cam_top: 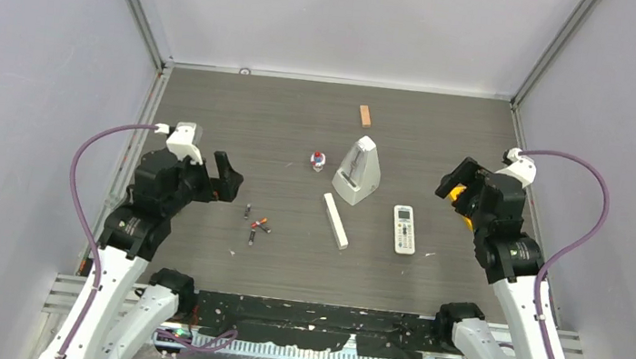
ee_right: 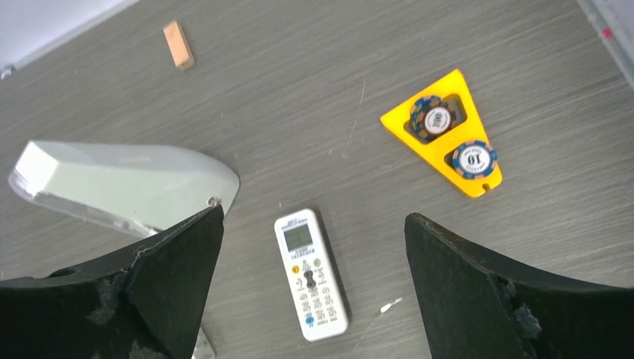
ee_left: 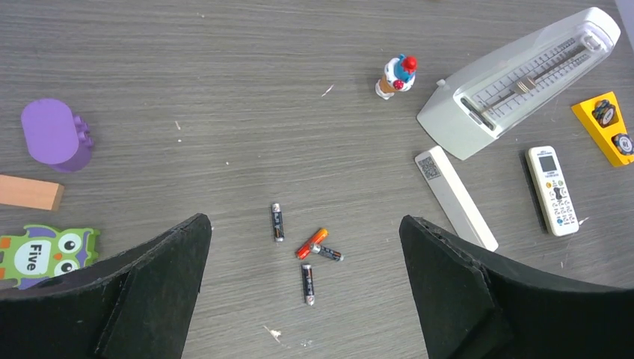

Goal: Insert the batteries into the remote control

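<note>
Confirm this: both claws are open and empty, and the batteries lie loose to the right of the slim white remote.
Wrong side. The top external view shows the batteries lying loose to the left of the slim white remote. The left claw and right claw are open and empty.

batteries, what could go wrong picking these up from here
1. The batteries are tiny and lie flat. The orange battery touches another, so the wide-open left hand may pinch two or roll them away.
2. The slim remote lies near a buttoned remote, so the wrong one could get picked.
3. The metronome sits close beside the slim remote and may get knocked.
</note>
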### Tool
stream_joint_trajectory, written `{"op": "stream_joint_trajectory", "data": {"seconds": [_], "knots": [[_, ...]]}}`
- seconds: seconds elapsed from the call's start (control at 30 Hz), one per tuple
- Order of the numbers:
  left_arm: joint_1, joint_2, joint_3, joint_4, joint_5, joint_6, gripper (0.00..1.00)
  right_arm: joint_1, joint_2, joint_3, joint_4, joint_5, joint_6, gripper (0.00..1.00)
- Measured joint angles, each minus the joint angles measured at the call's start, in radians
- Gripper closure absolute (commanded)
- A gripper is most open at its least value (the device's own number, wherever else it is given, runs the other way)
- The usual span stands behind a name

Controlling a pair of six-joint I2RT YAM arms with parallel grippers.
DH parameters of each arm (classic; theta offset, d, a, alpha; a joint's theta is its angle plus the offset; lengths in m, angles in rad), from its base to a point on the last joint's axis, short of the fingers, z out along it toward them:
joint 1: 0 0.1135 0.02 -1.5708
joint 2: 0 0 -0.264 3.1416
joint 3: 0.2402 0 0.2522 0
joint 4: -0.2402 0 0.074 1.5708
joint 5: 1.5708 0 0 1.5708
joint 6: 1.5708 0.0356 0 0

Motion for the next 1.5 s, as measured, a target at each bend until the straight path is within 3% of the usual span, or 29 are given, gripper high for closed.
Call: {"op": "stream_joint_trajectory", "data": {"seconds": [0.2, 0.5, 0.63, 0.8, 1.0, 1.17, 1.5], "knots": [[0.000, -0.016, 0.000, -0.024, 0.020, 0.000, 0.00, 0.000, -0.002, -0.005, -0.067, -0.125, -0.006, 0.07], [0.000, -0.006, -0.051, 0.012, 0.165, -0.024, 0.02, 0.029, -0.103, -0.133, -0.130, -0.304, 0.004, 0.11], [0.000, -0.012, -0.138, 0.058, 0.203, -0.074, 0.01, 0.124, -0.120, -0.179, -0.141, -0.325, 0.041, 0.12], [0.000, -0.010, -0.182, 0.092, 0.230, -0.130, 0.01, 0.338, -0.094, -0.256, -0.090, -0.301, 0.117, 0.13], [0.000, 0.032, -0.180, 0.112, 0.285, -0.150, 0.03, 0.639, 0.100, -0.258, 0.024, -0.144, 0.179, 0.15], [0.000, 0.049, -0.186, 0.113, 0.294, -0.165, 0.03, 0.789, 0.373, -0.178, 0.112, -0.015, 0.177, 0.20], [0.000, 0.036, -0.226, 0.113, 0.310, -0.203, 0.03, 0.903, 0.747, 0.003, 0.278, 0.121, 0.089, 0.27]]}}
